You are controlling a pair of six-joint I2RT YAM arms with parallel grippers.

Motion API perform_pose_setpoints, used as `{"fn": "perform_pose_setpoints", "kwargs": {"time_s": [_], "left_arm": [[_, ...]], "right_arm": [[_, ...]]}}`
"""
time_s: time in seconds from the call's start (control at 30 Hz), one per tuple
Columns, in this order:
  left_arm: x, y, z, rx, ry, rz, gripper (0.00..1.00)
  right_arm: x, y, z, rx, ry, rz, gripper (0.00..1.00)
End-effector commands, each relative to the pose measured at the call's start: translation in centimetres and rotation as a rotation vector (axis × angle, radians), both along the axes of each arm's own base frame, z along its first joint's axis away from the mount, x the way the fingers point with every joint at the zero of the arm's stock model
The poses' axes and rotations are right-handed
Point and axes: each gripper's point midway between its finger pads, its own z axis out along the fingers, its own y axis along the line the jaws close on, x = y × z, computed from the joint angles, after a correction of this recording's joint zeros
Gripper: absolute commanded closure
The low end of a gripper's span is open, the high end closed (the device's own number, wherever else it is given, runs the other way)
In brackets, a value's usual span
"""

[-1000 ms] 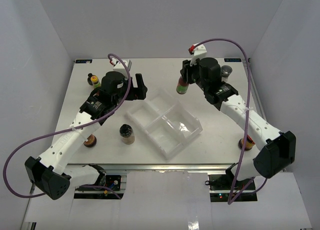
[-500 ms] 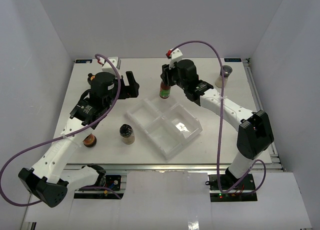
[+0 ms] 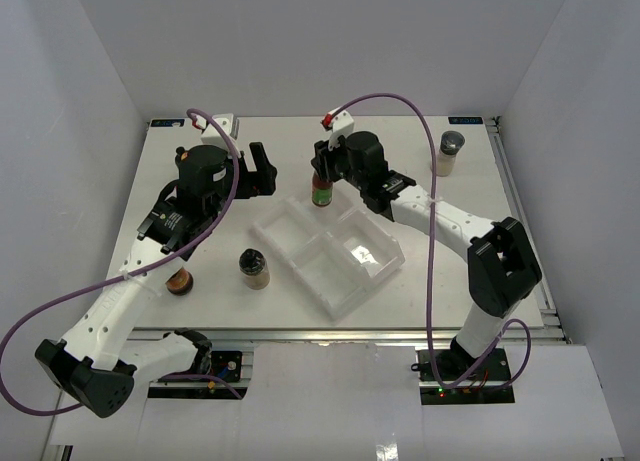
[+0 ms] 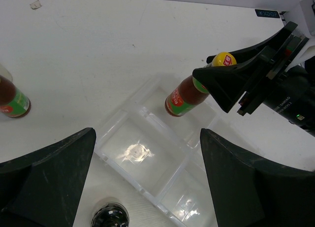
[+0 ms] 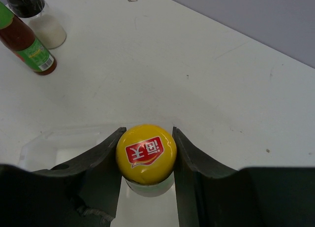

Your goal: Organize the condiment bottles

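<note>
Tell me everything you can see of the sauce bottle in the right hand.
The sauce bottle is slim, with dark red-brown contents, a green-and-red label round its lower body, a green collar and a round yellow cap bearing a red logo. The right hand is shut on it, one finger on either side of the cap. It hangs roughly upright over a far compartment of the clear tray. Whether its base touches the tray floor cannot be told.
</note>
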Motion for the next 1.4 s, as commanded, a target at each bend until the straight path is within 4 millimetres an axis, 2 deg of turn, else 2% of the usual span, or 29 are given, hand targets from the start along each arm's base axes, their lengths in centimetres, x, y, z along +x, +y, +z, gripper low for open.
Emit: {"fn": "perform_pose_setpoints", "kwargs": {"time_s": [0.0, 0.17, 0.5, 0.83, 1.23, 1.3, 1.37], "left_arm": [[-0.4, 0.9, 2.0, -0.023, -0.047, 0.025, 0.02], [-0.4, 1.1, 1.6, -0.015, -0.042, 0.034, 0.02], [-0.6, 1.5, 2.1, -0.017, -0.063, 0.042, 0.02], [0.0, 1.3, 1.4, -0.009, -0.054, 0.048, 0.02], [0.6, 1.2, 0.5, -0.011, -0.040, 0.061, 0.02], [0.7, 1.2, 0.3, -0.010, -0.034, 0.060, 0.02], [0.8, 1.1, 0.2, -0.012, -0.032, 0.059, 0.03]], "right_arm": [[1.5, 1.4, 6.7, 0.145, -0.194, 0.009, 0.92], [1.6, 1.4, 5.4, 0.133, -0.189, 0.006, 0.92], [2.3, 2.3, 4.1, 0.148, -0.222, 0.022, 0.92], [3.4, 3.0, 3.0, 0.122, -0.265, 0.027, 0.92], [3.4, 2.9, 1.4, 0.132, -0.284, 0.026, 0.92], [3.3, 2.9, 1.4, 0.132, -0.289, 0.028, 0.92], [3.3, 2.7, 1.1, 0.128, -0.285, 0.024, 0.84]]}}
